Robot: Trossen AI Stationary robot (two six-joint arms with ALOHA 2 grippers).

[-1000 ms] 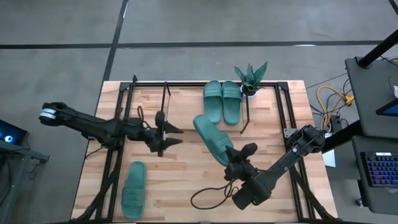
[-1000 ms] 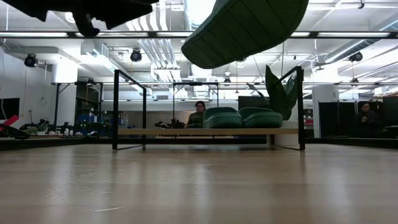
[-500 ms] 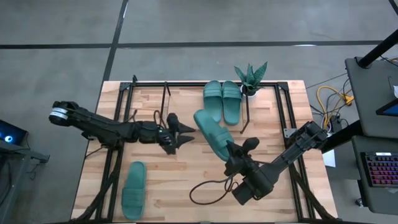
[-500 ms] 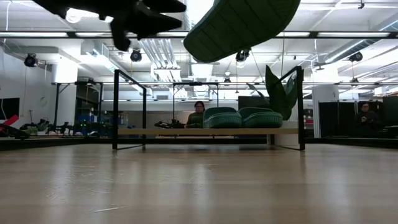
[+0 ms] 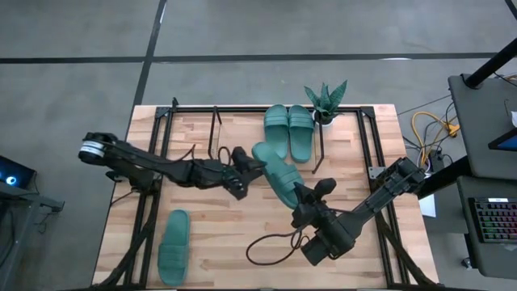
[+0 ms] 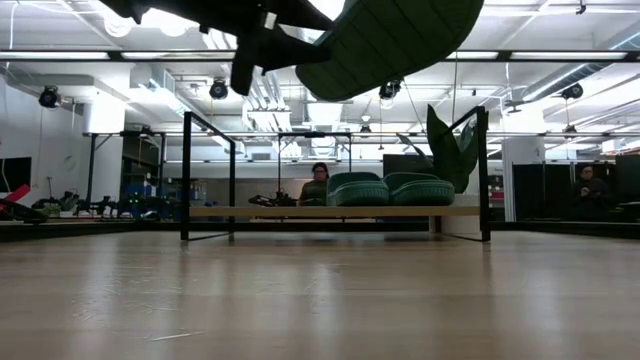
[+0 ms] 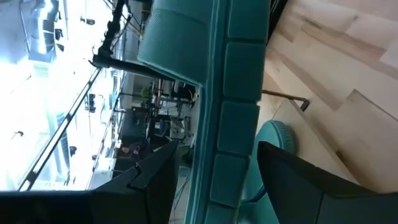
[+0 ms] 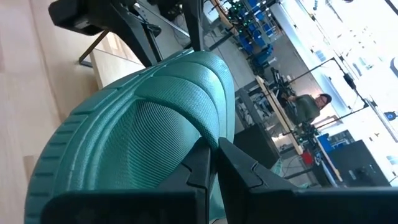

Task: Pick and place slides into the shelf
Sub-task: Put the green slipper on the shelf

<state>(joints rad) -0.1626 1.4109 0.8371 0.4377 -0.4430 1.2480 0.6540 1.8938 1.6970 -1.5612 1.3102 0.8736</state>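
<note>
One teal slide (image 5: 275,172) hangs in the air over the table's middle, its ribbed sole (image 6: 395,40) facing down. My right gripper (image 5: 305,199) is shut on its near end. My left gripper (image 5: 245,171) is open at its far end, a finger on either side of the slide's long edge (image 7: 233,118). Two more slides (image 5: 288,131) lie side by side on the shelf (image 6: 330,211). Another slide (image 5: 174,246) lies flat on the table near its near left corner. My right gripper pinches the slide's near end (image 8: 208,134) between its two fingers, coming slantwise from the table's near right. The slide is lifted clear and tilted, reaching away from the fingers toward the shelf. My left gripper: I cannot tell whether its fingers (image 7: 155,180) touch the slide.
A spiky potted plant (image 5: 325,101) stands at the shelf's right end. A black frame (image 5: 365,145) runs round the table. A black cable (image 5: 271,250) loops on the boards below the right arm. People sit in the room beyond (image 6: 320,182).
My left gripper has moved toward the table's right, up to the held slide's far end, and has turned about its wrist. The right gripper and the slide have shifted slightly toward the far edge.
</note>
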